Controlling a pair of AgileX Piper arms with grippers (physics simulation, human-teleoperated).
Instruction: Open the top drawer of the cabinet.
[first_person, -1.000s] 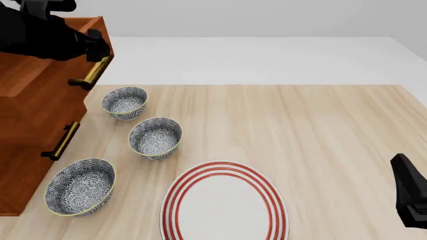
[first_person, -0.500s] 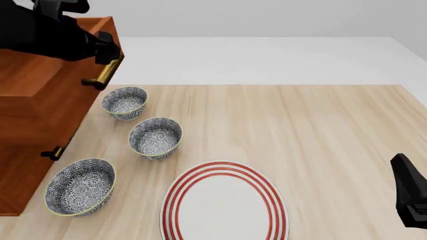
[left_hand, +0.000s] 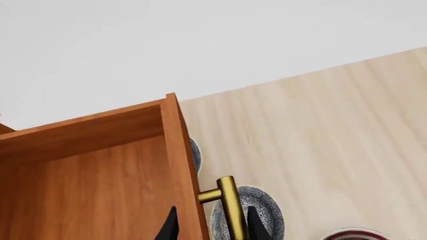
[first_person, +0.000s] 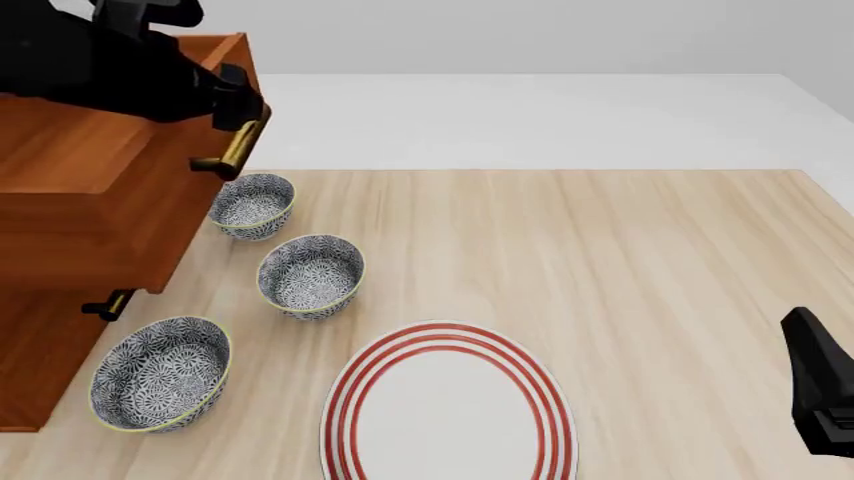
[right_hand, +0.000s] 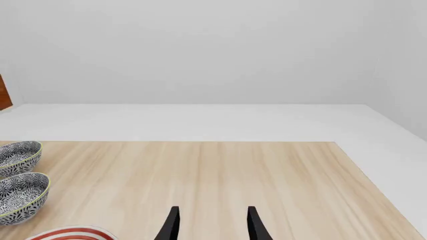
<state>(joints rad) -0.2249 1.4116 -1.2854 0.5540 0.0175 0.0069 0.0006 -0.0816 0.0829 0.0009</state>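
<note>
Reddish-brown wood makes up the cabinet (first_person: 54, 330) at the table's (first_person: 641, 260) left edge, and its top drawer (first_person: 107, 190) stands pulled well out over the farthest patterned bowl. The drawer looks rigid and fairly heavy, sliding on a straight track, so the brass bar handle (first_person: 242, 145) is a sensible grip: smooth metal, apt to slip unless squeezed square across. The left hand (left_hand: 210, 225) is open, hooked over the drawer's front panel, one finger either side. Since a second ago the drawer front has travelled steadily rightward. The right hand (right_hand: 210, 225) idles with fingers apart, holding nothing.
</note>
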